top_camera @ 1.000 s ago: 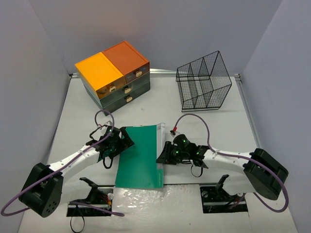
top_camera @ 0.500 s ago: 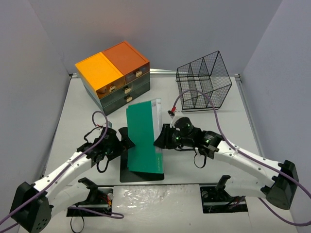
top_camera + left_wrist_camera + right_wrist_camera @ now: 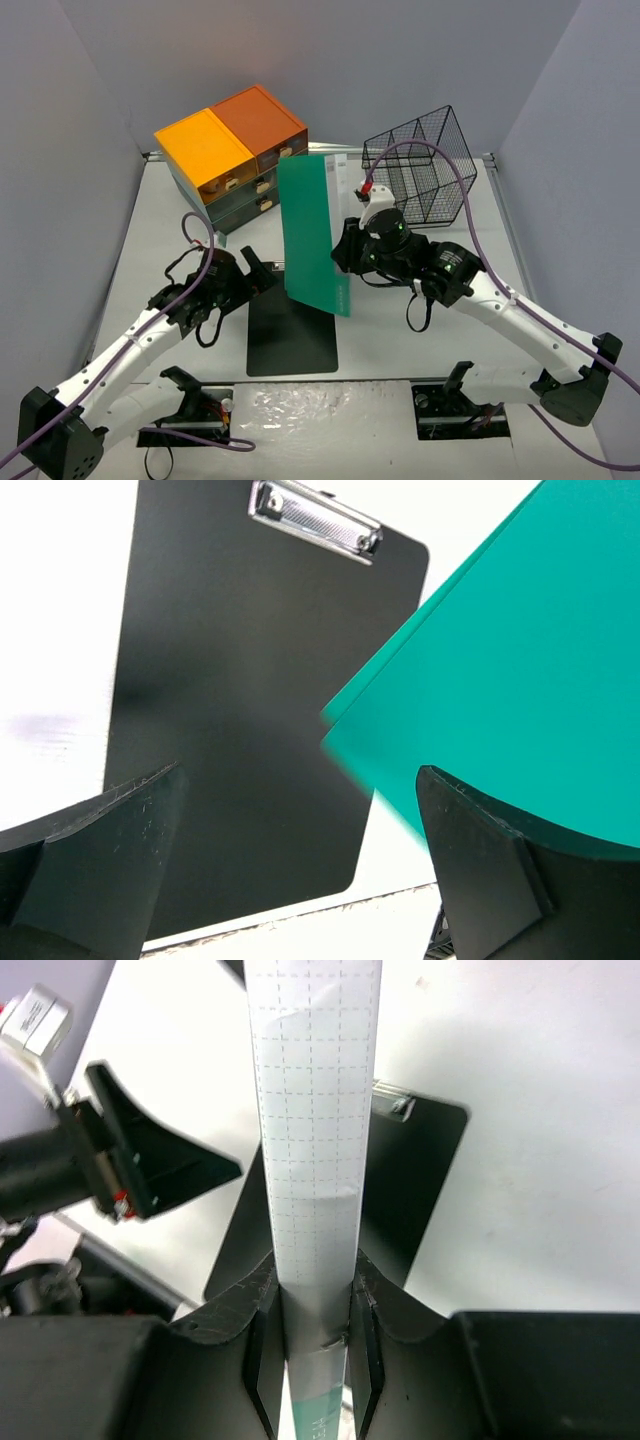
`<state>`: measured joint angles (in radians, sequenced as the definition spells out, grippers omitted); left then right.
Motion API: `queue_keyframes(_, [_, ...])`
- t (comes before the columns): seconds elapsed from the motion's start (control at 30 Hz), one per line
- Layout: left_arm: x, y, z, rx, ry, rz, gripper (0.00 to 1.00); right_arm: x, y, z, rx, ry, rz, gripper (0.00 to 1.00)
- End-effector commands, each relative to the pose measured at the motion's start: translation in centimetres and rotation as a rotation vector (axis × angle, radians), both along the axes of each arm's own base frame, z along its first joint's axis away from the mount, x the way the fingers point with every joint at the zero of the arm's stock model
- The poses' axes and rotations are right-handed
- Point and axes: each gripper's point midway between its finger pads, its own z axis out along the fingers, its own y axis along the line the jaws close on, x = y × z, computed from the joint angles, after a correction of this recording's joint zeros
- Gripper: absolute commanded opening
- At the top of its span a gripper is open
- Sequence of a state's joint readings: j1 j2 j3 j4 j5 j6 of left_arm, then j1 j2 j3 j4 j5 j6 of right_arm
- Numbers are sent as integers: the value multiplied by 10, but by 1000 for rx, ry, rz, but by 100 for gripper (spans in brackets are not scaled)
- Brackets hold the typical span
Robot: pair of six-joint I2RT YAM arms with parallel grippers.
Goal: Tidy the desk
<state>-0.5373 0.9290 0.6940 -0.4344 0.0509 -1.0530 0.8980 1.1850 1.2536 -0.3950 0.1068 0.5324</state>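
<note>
The flat green plastic folder (image 3: 310, 230), pinched on edge in the right hand (image 3: 343, 252), stands tilted like a wall over the middle of the white counter (image 3: 150, 230). It sits between the right hand and the wide-spread left hand (image 3: 258, 277). Beneath it the thin black clipboard with a metal clip (image 3: 290, 345) lies flat and low, while the orange-topped drawer unit (image 3: 230, 150) blocks the back left and the black wire basket (image 3: 420, 170) the back right, leaving a narrow gap between them and bare strips along both sides.

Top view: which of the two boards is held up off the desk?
The green board, clamped in the right gripper; the black clipboard lies flat on the desk.
</note>
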Motion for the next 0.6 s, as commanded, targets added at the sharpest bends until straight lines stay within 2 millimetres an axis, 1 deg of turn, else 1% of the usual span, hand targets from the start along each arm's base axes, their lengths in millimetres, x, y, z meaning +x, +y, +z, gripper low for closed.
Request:
queue_keyframes(0.0, [11, -7, 21, -6, -50, -23, 97, 51, -35, 78, 9, -258, -243, 0])
queue_keyframes(0.1, [12, -10, 20, -9, -43, -31, 97, 72, -57, 98, -14, -326, -346, 0])
queue_keyframes(0.17, [13, -11, 20, -11, -43, -38, 97, 93, -78, 116, -5, -371, -434, 0])
queue_keyframes(0.23, [15, -13, 19, -11, -43, -46, 97, 111, -95, 130, -13, -420, -507, 0])
queue_keyframes(0.3, [16, -15, 19, -13, -40, -51, 97, 128, -117, 142, -27, -461, -590, 0])
queue_keyframes(0.33, [17, -17, 20, -20, -44, -57, 97, 138, -125, 144, -43, -478, -621, 0])
queue_keyframes(0.4, [18, -19, 20, -27, -43, -62, 97, 156, -135, 148, -61, -514, -667, 0])
queue_keyframes(0.5, [18, -23, 22, -40, -41, -74, 97, 183, -153, 154, -56, -571, -736, 0])
queue_keyframes(0.57, [18, -24, 25, -39, -43, -83, 97, 202, -168, 153, -51, -596, -763, 0])
